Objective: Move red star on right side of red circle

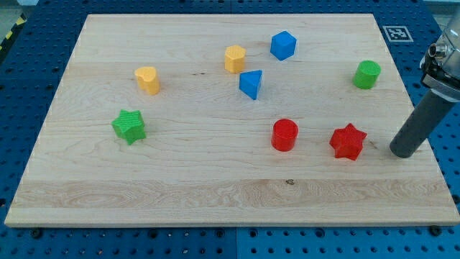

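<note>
The red star (348,141) lies on the wooden board at the view's lower right. The red circle (284,134) stands to its left, a gap apart. My tip (403,152) rests on the board to the right of the red star, a short gap from it and touching no block. The dark rod rises from the tip toward the view's upper right.
A green circle (367,74) is at the upper right. A blue hexagon (283,45), a blue triangle (251,83) and a yellow hexagon (234,58) are at top centre. A yellow heart (147,80) and a green star (129,126) are at the left. The board's right edge (424,144) is close to my tip.
</note>
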`<state>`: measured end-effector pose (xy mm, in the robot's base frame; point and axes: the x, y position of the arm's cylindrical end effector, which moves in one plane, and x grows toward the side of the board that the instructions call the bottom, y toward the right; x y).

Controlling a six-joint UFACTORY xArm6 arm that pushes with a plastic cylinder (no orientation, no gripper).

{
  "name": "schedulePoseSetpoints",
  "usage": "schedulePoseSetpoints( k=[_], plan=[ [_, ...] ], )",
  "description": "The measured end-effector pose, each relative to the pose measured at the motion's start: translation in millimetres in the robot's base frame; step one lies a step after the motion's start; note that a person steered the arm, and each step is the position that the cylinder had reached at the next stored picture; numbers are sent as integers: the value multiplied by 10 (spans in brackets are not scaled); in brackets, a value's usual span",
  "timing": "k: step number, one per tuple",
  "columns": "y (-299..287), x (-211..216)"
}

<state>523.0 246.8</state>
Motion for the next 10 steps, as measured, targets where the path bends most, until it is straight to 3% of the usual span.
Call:
schedulePoseSetpoints(
  k=[8,10],
  plan=[
    [-960,-140],
    [-963,-154]
  ],
)
